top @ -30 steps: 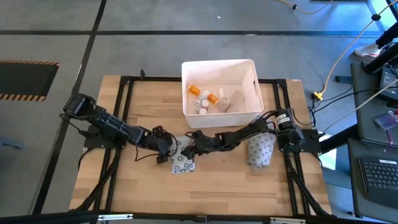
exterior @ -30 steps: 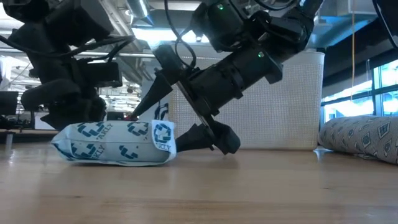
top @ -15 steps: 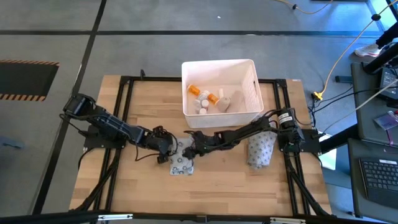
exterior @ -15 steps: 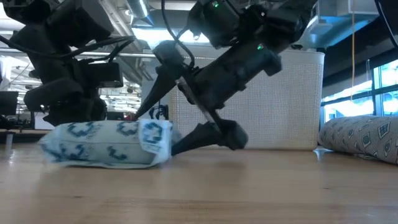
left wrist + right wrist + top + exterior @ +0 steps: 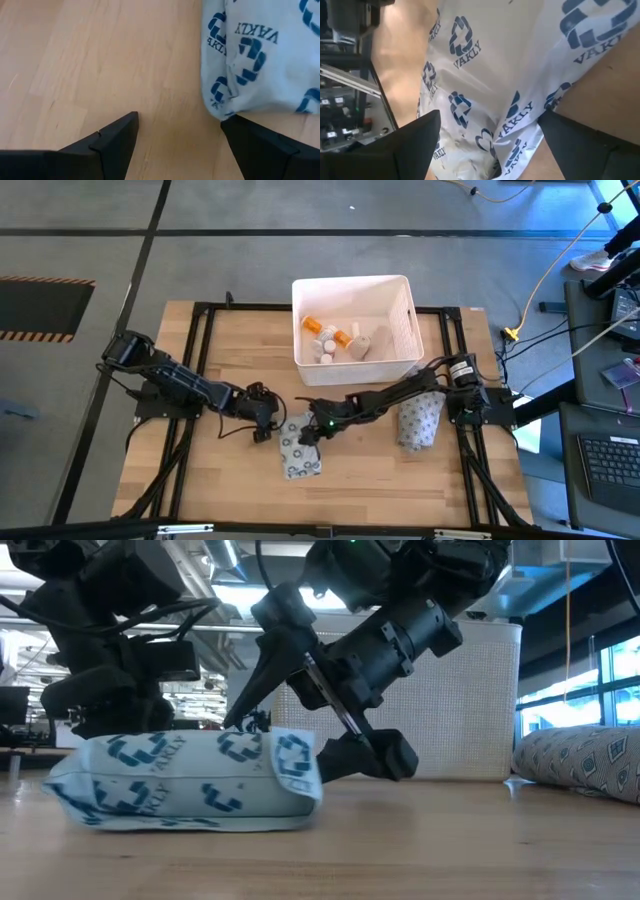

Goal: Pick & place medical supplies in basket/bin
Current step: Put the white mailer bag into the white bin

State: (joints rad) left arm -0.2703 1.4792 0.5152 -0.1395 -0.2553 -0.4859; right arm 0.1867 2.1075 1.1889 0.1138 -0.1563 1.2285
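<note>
**Both claws spread at a printed packet on the wood table**

Pale wood table [image 5: 220, 480], plank top, framed by black rails. Grey floor around it in the high view, with a yellow-and-black hazard strip at far left and a desk with a keyboard [image 5: 610, 462] at right. In the low view, a bright hall with ceiling lights beyond the table.

White tub [image 5: 355, 327] at the far middle of the table, tall perforated sides. Inside it: orange pill bottles [image 5: 328, 332], small white pieces and a pale roll, bunched toward the left half of the floor. Second patterned packet [image 5: 418, 420] lying on the table at right, near the right arm's base, well apart from the claws.

Left arm reaching in low from the left edge, stretched nearly flat along the table. Left gripper [image 5: 266, 426] down at the surface, fingers spread, one finger tip [image 5: 245, 131] touching the corner of the grey-white printed packet [image 5: 298, 447], the other over bare wood. Nothing pinched.

Right arm reaching from the right side, bent low and angled down toward the middle. Right gripper [image 5: 312, 432] spread wide at the packet's right end; in the low view one finger raised above the packet, the other down near the wood just beside it. Fingers straddling the packet in the right wrist view [image 5: 485, 90], not clamped on it.

Packet flat on the table, near of the tub, between the two claws.
</note>
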